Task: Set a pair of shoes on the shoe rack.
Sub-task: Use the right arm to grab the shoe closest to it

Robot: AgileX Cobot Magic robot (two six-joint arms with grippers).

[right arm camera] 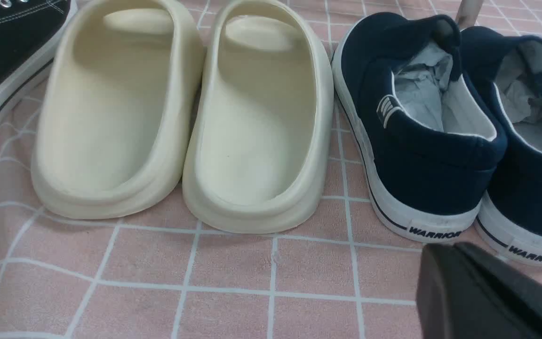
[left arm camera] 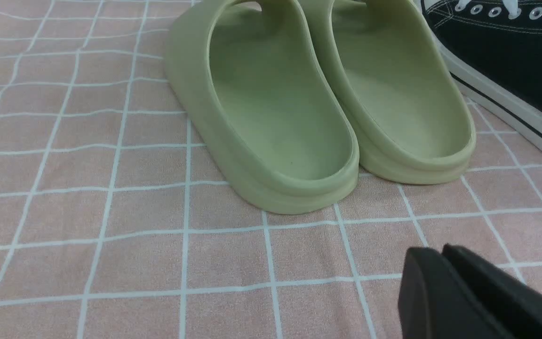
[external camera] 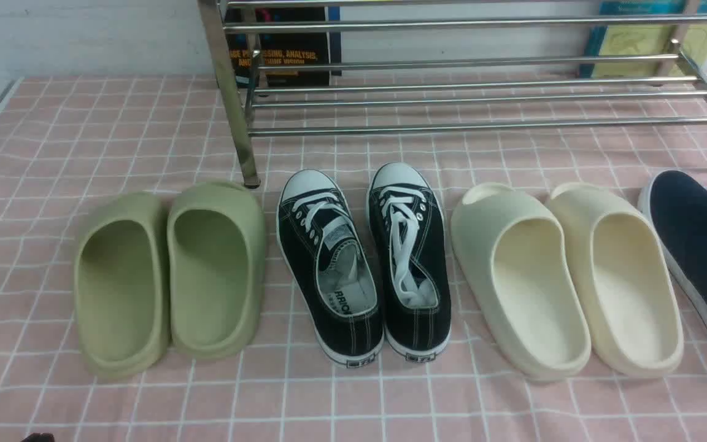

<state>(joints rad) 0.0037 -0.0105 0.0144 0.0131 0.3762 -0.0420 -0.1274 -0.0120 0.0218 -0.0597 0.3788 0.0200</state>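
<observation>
Front view, left to right: green slides (external camera: 169, 273), black lace-ups (external camera: 363, 264), cream slides (external camera: 565, 279), then navy slip-ons (external camera: 694, 245) cut by the right edge, the second shoe barely a sliver. All sit on the pink checked cloth (external camera: 53, 135), toes toward the shoe rack (external camera: 464, 127), whose top is cropped. Right wrist view: both slip-ons are stuffed with crumpled grey paper (right arm camera: 421, 87). Left gripper (left arm camera: 442, 249): jaws together, holding nothing, near the green heels. Right gripper (right arm camera: 457, 247): jaws together, holding nothing, just beside the slip-on heels.
</observation>
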